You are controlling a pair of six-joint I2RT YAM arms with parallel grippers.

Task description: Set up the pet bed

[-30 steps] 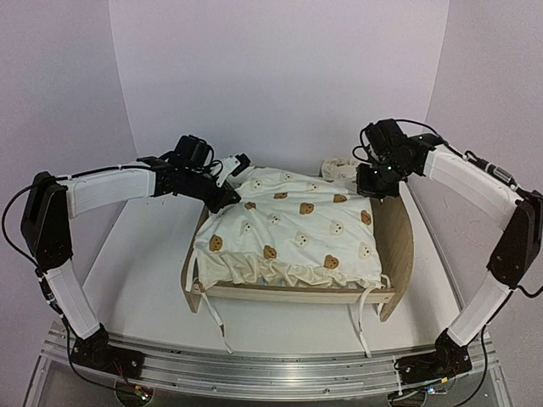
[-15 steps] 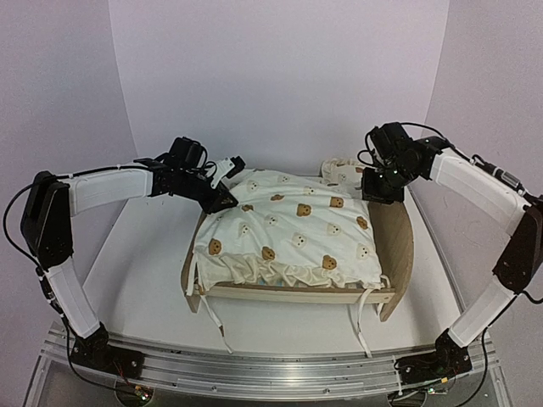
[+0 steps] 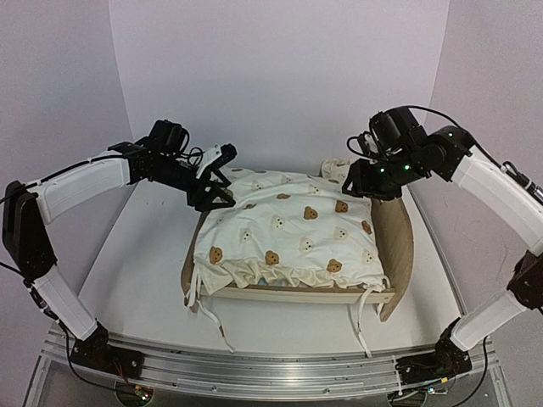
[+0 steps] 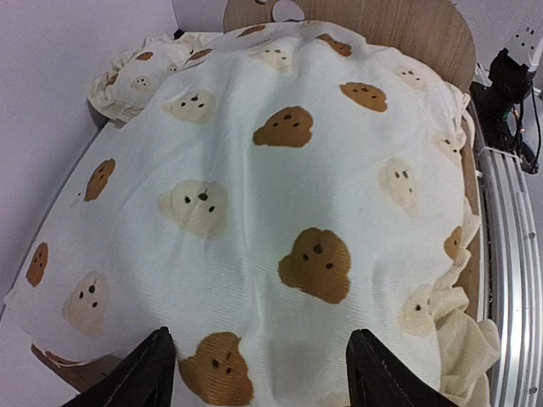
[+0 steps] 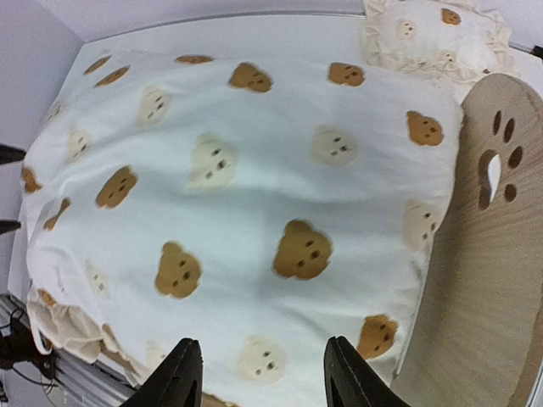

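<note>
**Item: pet bed, partly dressed**

1. Left gripper [image 3: 221,176]: over the bed's far left corner. Fingers [image 4: 140,377] spread wide, nothing between them; holds nothing. Cushion fabric lies below.
2. Pet bed [image 3: 288,293]: light-wood frame at the middle of the table [image 3: 136,271], near rail towards the arm bases.
3. Cushion [image 3: 288,229]: cream with brown and pale bear faces, lying in the bed and covering its base. Bunched and ruffled along the bed's near rail.
4. Ties [image 3: 212,318]: white strips hanging over the bed's near corners onto the table.
5. Pillow [image 3: 339,170]: small, same print, frilled edge. On the table just outside the bed's far right corner.
6. Right gripper [image 3: 361,182]: over the bed's far right corner, beside the pillow. Fingers [image 5: 180,373] parted, empty.
7. Headboard [image 3: 397,246]: rounded, with paw-print cutouts, upright at the bed's right end.
</note>
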